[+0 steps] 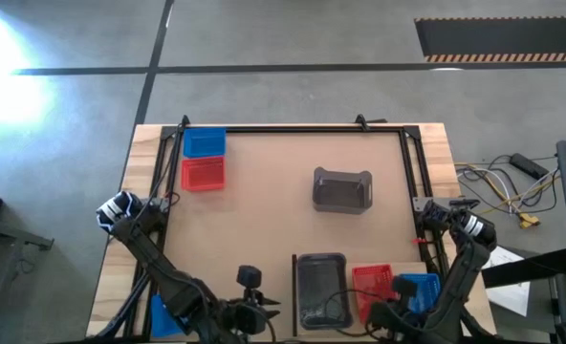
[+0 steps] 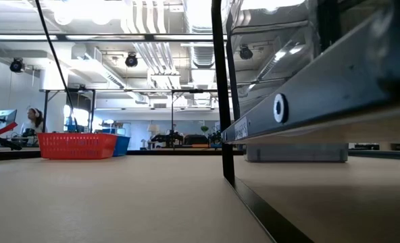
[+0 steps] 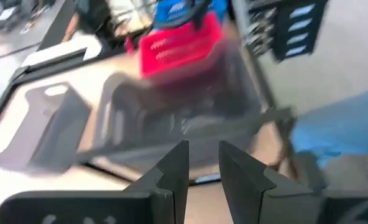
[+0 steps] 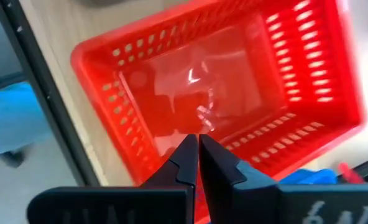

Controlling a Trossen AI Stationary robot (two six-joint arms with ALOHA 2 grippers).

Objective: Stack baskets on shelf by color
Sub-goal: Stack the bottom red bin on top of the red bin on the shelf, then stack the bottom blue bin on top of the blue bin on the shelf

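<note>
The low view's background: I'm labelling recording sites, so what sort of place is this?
Probably an open industrial lab or workshop: exposed ceiling ducts, desks with a monitor where a person sits, and a bare concrete floor.

An industrial lab hall: exposed ceiling ducts (image 2: 153,27) over workbenches (image 2: 71,101), polished concrete floor (image 1: 293,38) around the table.
</note>
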